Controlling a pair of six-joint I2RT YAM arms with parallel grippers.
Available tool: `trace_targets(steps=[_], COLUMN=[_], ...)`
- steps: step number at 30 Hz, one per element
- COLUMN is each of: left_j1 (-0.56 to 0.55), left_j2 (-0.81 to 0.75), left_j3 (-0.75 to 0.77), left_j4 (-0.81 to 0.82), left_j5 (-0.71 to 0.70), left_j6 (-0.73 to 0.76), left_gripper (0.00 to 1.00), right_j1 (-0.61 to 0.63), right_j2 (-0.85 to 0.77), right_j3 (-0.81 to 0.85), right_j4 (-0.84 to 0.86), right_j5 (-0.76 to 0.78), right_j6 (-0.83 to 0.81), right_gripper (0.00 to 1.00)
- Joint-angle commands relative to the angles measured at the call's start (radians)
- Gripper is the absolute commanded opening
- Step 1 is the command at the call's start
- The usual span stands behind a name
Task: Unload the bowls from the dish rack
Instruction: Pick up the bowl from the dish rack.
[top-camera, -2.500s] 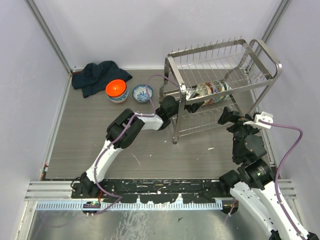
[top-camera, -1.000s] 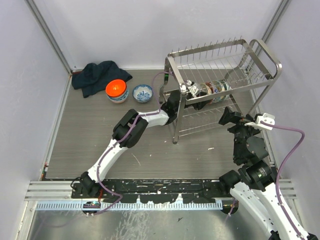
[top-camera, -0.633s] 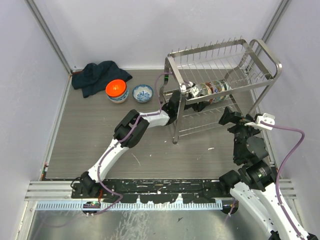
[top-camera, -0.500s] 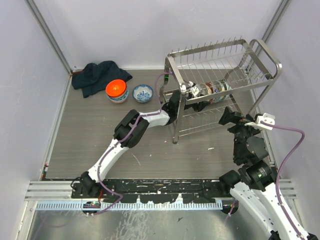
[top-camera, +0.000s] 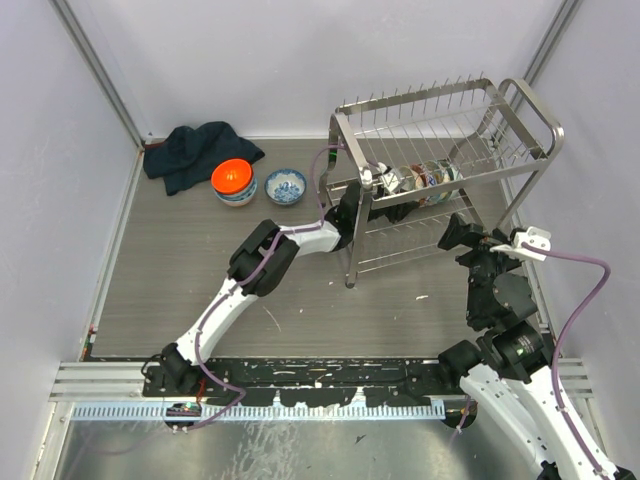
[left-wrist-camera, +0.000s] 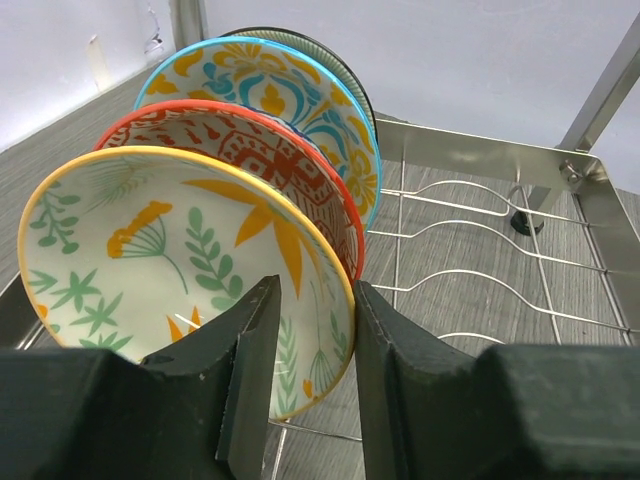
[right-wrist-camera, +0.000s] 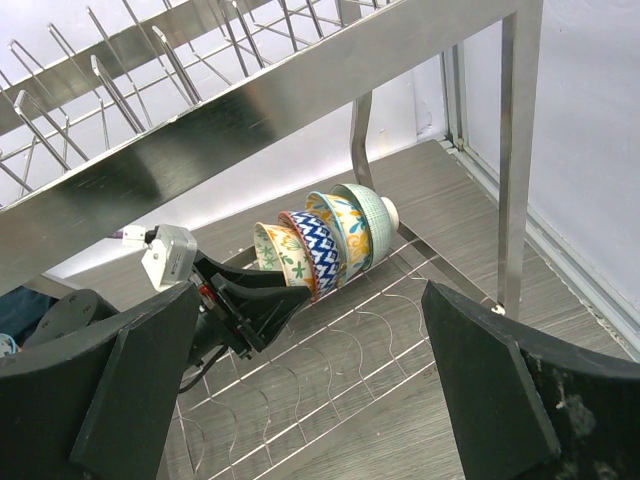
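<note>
Fingers of the left arm (left-wrist-camera: 245, 385) stood partly closed astride the rim of the yellow-rimmed bowl (left-wrist-camera: 150, 270). One sat inside its leafy hollow and the other at its back, in the narrow slot before the red-rimmed bowl (left-wrist-camera: 270, 165); whether they pinched the rim or only bracketed it could not be told. That bowl stood on edge at the front of a nested row on the lower shelf of the dish rack (left-wrist-camera: 480, 160), with the blue-rimmed bowl (left-wrist-camera: 275, 80) farther beyond the fingers. To do this step well, they probably needed to close squarely on the rim, with the outer finger clear of the red-rimmed bowl so that only one bowl came away. The pull-out should likely run straight back toward the wrist and stay low under the rack's upper tier, since a lift or twist might knock the bowl against the wires or tip the row behind it. A thin glazed rim held at one spot could swing or slip, so a firm bite and slow travel seemed wise. Fingers of the right arm (right-wrist-camera: 130, 400) were spread wide and held nothing, with the same row ahead of them across the shelf, well apart. Well behind the left pair, on the desk (top-camera: 170, 280), the orange bowl (top-camera: 232, 177) and a blue floral bowl (top-camera: 286, 186) sat outside the rack, a likely place to set this one.
</note>
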Motion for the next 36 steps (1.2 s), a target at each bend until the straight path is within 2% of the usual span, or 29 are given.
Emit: trace_targets(steps=[1, 8, 17, 27, 34, 36], left_j1=[0.002, 0.002, 0.001, 0.002, 0.002, 0.002], left_j2=[0.023, 0.008, -0.053, -0.059, -0.067, -0.074], left_j3=[0.021, -0.011, -0.201, -0.214, -0.227, -0.231], left_j4=[0.010, 0.029, 0.261, 0.309, 0.346, 0.352], left_j5=[-0.046, -0.086, -0.148, -0.156, -0.154, -0.151], left_j6=[-0.021, -0.025, -0.044, -0.068, -0.070, -0.069], left_gripper=[0.39, 0.30, 0.21, 0.14, 0.00, 0.00], right_j1=[0.006, 0.006, 0.006, 0.006, 0.006, 0.006], right_j2=[-0.018, -0.018, -0.012, -0.013, -0.007, -0.010], right_j3=[0.033, 0.033, 0.033, 0.031, 0.032, 0.031], right_j4=[0.037, 0.037, 0.043, 0.043, 0.043, 0.042], right_j5=[0.019, 0.018, 0.013, 0.014, 0.014, 0.014], right_j6=[-0.015, -0.015, -0.013, -0.014, -0.016, -0.015], right_gripper=[1.00, 1.00, 1.00, 1.00, 1.00, 1.00])
